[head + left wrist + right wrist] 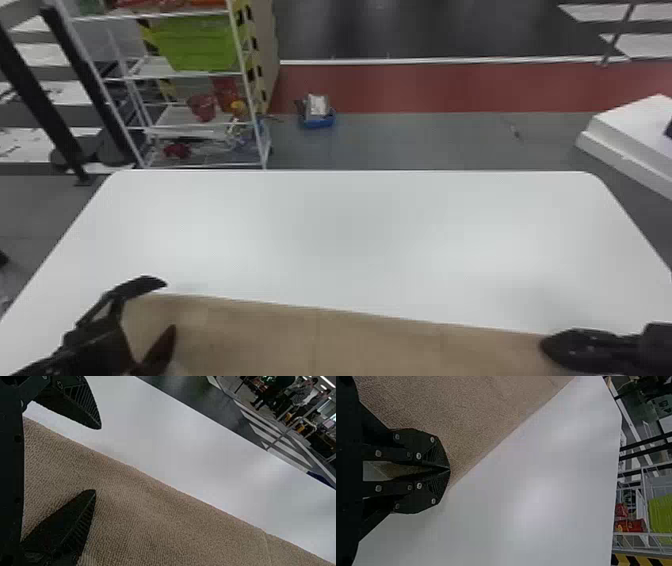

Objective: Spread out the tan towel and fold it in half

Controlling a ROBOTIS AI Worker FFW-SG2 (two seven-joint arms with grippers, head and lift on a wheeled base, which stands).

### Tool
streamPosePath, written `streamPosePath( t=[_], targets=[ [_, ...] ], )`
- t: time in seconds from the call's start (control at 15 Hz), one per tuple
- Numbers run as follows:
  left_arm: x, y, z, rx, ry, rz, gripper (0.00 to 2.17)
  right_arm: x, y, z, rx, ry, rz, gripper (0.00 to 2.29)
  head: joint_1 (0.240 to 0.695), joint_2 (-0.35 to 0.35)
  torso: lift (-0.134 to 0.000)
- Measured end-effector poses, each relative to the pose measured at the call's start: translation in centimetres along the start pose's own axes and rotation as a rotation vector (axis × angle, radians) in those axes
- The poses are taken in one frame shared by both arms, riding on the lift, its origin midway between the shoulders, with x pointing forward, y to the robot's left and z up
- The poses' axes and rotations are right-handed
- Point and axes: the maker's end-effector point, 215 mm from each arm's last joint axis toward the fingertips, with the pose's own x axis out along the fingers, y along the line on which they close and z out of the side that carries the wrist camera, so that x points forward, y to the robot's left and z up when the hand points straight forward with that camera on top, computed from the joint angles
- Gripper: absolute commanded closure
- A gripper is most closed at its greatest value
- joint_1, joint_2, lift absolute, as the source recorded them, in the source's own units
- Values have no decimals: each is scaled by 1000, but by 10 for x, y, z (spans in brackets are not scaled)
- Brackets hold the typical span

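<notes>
White worktop (350, 225) takes up most of the scene, shelving rack (241, 52) beyond it at far left with a green bin (197, 45) on it. Tan towel (320, 335) lies across the near part of the worktop, its far edge running from the left tool over to the right tool, a bit nearer on the right; near edge cut off, can't tell how far it goes. Mostly smooth, shallow ripples only. Left tool (97, 459) at the towel's far left corner: fingers wide apart, one past the far edge over bare worktop, the other over the cloth, nothing clamped. Right tool (450, 470) at the far right corner: fingertips together, looks clamped on the towel there. Step in hand reads as spreading, near its end, with the two far corners being sorted out; fold in half not made. Next move probably wants the left tool closed on the far left corner, right tool opening again, then both bringing the far edge over toward the near side evenly. Main risk: left fingers closing on air or only a sliver of edge, so the fold comes out skewed. Labels and writing: none readable on towel or worktop, no tag seen on the cloth.
</notes>
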Motion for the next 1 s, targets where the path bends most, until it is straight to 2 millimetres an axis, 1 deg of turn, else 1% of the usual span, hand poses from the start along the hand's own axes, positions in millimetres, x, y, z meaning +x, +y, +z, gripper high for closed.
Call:
streamPosePath(
  t=[0.2,0.33,0.53,0.67,0.87,0.93,1.0],
  targets=[
    [-6,5,3,-1,-6,8,120,-2,-12,7,-16,1,-21,994,695,47,-124],
    [-7,8,4,2,-7,12,120,-3,-23,13,-29,4,-40,994,695,39,-124],
    [-12,19,6,4,-11,42,120,-5,-39,29,-48,-4,-66,994,695,33,-124],
    [-22,30,13,-4,-24,78,120,-2,-44,40,-64,-5,-72,994,695,38,-124],
    [-36,39,23,-28,-47,122,124,-2,-49,52,-77,-17,-78,977,695,39,-124],
    [-44,46,25,-51,-64,151,124,-5,-48,58,-70,-39,-78,822,695,45,-124],
    [-57,60,27,-101,-96,206,120,-12,-43,67,-54,-86,-79,424,695,54,-124]
  ],
)
